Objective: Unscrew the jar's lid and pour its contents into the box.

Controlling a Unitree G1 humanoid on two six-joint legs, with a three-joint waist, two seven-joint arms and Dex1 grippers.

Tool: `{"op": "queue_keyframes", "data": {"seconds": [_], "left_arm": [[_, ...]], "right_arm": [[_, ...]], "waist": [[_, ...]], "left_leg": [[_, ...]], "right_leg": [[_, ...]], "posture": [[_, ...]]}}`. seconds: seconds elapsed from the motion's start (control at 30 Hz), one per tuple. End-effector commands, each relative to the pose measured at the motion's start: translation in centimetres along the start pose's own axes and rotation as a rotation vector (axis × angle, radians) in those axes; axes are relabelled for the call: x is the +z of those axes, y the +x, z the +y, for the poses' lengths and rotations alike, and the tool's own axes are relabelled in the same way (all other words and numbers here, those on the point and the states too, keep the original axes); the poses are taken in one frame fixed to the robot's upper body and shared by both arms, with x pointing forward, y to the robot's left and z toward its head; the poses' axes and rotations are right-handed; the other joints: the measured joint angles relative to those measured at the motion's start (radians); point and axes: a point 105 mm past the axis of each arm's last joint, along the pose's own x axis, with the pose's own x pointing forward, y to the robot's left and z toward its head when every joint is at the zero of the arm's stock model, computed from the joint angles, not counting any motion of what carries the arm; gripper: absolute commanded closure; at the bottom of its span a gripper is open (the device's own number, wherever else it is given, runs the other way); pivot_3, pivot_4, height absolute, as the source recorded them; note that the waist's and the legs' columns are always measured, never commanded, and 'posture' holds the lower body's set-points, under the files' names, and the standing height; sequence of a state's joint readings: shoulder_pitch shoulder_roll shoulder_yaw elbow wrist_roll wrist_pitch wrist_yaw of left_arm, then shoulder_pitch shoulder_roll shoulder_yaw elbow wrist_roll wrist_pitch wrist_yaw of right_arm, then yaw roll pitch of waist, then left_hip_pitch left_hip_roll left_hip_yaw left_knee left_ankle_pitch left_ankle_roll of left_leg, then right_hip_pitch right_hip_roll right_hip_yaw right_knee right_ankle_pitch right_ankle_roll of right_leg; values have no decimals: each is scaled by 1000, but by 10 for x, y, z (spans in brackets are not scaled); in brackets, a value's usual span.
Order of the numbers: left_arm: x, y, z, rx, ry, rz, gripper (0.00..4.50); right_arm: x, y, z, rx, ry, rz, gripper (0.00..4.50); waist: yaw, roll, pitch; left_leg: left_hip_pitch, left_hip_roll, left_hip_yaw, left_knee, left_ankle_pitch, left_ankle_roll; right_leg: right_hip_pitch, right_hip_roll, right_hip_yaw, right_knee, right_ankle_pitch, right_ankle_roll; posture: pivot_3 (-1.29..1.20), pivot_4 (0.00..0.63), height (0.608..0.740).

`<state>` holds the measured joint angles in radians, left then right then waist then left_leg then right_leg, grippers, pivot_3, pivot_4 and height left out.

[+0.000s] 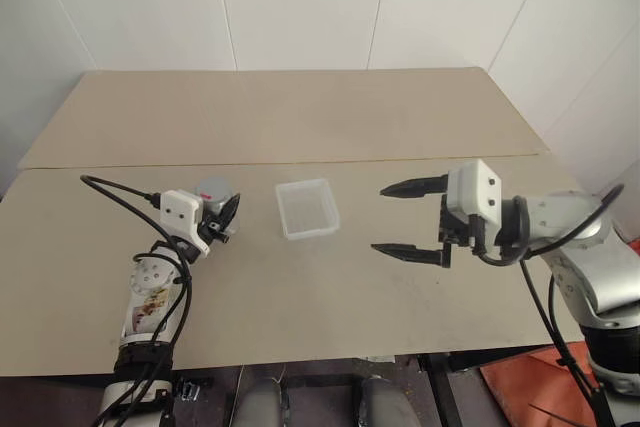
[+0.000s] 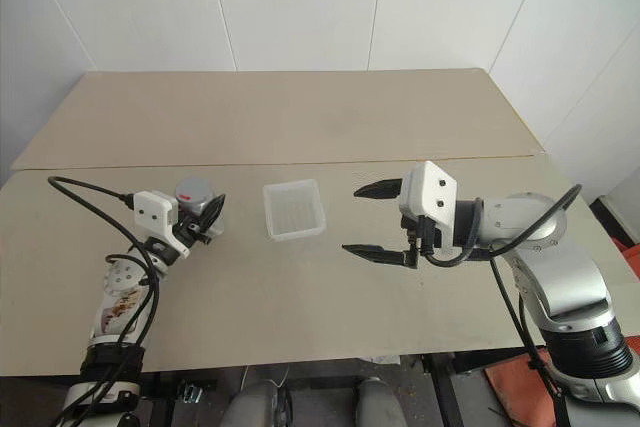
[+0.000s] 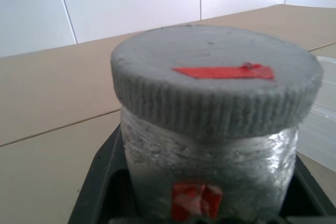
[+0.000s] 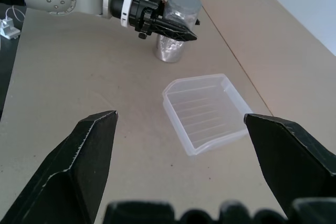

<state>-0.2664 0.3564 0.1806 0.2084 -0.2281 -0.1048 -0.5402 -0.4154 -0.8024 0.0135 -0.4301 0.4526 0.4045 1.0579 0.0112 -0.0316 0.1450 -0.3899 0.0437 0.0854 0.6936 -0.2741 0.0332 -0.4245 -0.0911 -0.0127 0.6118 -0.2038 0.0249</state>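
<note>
The jar (image 1: 213, 199) stands upright on the table left of the box, its grey lid (image 3: 215, 85) screwed on with a red mark on top. My left gripper (image 1: 225, 215) is shut on the jar, one black finger on each side of its body (image 3: 210, 166) below the lid. I cannot make out the contents through the cloudy wall. The box (image 1: 307, 209), a shallow translucent tray, sits empty at the table's middle. My right gripper (image 1: 380, 219) hovers open just right of the box, pointing toward it, with nothing between its fingers (image 4: 89, 156).
A seam runs across the tan table (image 1: 320, 117), with the back half bare up to the white wall. A black cable (image 1: 120, 192) loops off my left wrist over the table's near edge.
</note>
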Motion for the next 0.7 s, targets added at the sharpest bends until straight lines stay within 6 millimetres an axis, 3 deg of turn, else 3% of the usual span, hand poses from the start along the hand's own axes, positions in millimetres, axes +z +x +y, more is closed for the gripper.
{"op": "queue_keyframes", "data": {"seconds": [0.03,0.17,0.33,0.43,0.57,0.7], "left_arm": [[28,0,-3,-88,-2,-52,2535],[60,-12,-5,-335,-35,-36,2535],[95,-24,-24,-704,-74,3,2535],[104,-18,-41,-849,-93,-22,2535],[112,6,-66,-968,-99,-90,2535],[116,18,-79,-1038,-98,-124,2535]], "right_arm": [[14,1,1,-9,-47,-40,0],[29,7,-1,13,-22,-127,0],[59,26,-10,54,41,-285,0],[78,42,-16,68,92,-351,0],[99,72,-26,55,186,-381,0],[101,88,-31,21,236,-342,0]], "waist": [[0,0,0],[-8,0,0],[-16,1,1],[-10,1,1],[-7,1,1],[-9,1,1]], "left_leg": [[0,0,0,0,0,0],[0,1,0,0,0,0],[1,2,0,0,0,0],[0,0,0,0,0,0],[-1,-1,3,1,0,0],[-3,-2,5,1,1,-1]], "right_leg": [[0,0,0,0,0,0],[-1,1,0,1,0,0],[-1,1,0,1,0,0],[0,1,0,1,0,0],[-1,1,-1,2,0,0],[-1,1,-1,2,0,0]], "posture": [[0,150,740],[0,150,740],[0,150,740],[0,150,740],[0,150,740],[0,150,740]]}}
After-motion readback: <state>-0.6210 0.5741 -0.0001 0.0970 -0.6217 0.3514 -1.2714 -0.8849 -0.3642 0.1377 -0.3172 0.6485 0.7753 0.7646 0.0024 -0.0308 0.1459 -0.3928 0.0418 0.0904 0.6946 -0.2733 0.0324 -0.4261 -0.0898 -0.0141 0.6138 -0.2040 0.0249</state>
